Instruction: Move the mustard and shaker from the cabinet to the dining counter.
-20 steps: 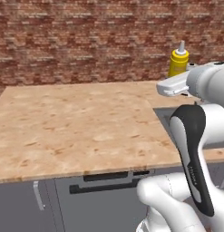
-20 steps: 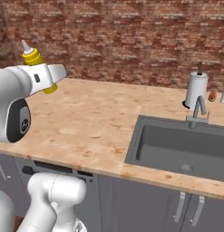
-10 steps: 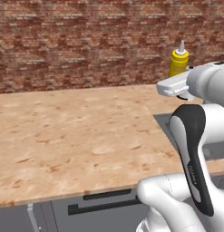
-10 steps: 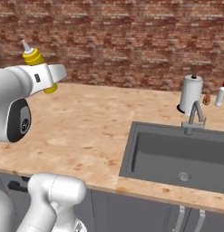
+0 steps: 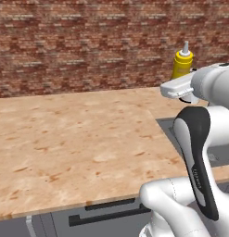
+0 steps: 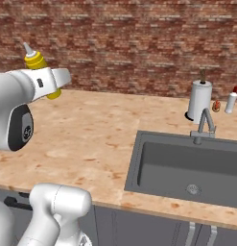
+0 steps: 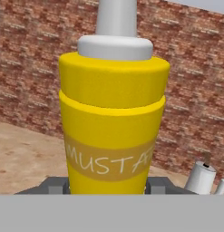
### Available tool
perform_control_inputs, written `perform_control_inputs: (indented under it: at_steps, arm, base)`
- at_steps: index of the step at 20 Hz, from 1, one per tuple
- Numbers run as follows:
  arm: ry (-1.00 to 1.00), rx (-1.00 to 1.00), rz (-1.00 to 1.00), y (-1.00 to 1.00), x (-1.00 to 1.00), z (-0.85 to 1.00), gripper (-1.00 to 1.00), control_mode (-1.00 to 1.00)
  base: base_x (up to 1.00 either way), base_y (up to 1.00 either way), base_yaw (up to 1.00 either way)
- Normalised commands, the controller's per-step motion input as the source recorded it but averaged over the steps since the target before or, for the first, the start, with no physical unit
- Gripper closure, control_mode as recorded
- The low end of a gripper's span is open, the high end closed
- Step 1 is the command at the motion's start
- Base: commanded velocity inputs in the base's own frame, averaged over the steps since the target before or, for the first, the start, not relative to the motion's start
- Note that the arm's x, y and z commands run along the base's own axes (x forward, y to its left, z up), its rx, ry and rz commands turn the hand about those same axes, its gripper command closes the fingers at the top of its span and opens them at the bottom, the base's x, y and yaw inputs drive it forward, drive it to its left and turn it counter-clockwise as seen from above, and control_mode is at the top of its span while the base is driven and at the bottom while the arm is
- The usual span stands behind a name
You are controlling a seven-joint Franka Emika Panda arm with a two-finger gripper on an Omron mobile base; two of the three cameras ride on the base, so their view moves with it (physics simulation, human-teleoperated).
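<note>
Mustard (image 7: 112,122) upright, held by gripper (image 7: 109,186), light-wood counter (image 5: 79,139), sink (image 6: 187,163) empty

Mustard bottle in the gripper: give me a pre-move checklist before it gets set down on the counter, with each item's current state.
1. Mustard sits between the gripper fingers: ok.
2. Bottle upright, nozzle up: ok, seen in both base views.
3. Bottle over the wood counter: cannot tell, whether it is over the top or not is hard to judge.
4. Bare counter ahead for a set-down: ok.
5. Sink edge kept away from the drop spot: cannot tell, since where the bottle is relative to the top is hard to judge.
6. Shaker located for the next trip: cannot tell.
</note>
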Motion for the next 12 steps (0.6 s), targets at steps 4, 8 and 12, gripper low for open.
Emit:
perform_control_inputs:
  at_steps: [4, 8, 12]
  arm:
    - [0.0, 0.0, 0.0, 0.0, 0.0, 0.0, 1.0, 1.0]
    - [0.06, 0.0, 0.0, 0.04, 0.32, -0.19, 1.0, -1.0]
    - [0.25, -0.01, 0.02, 0.26, 0.94, -0.39, 1.0, -1.0]
  base:
    - [0.0, 0.0, 0.0]
    - [0.0, 0.0, 0.0]
    - [0.0, 0.0, 0.0]
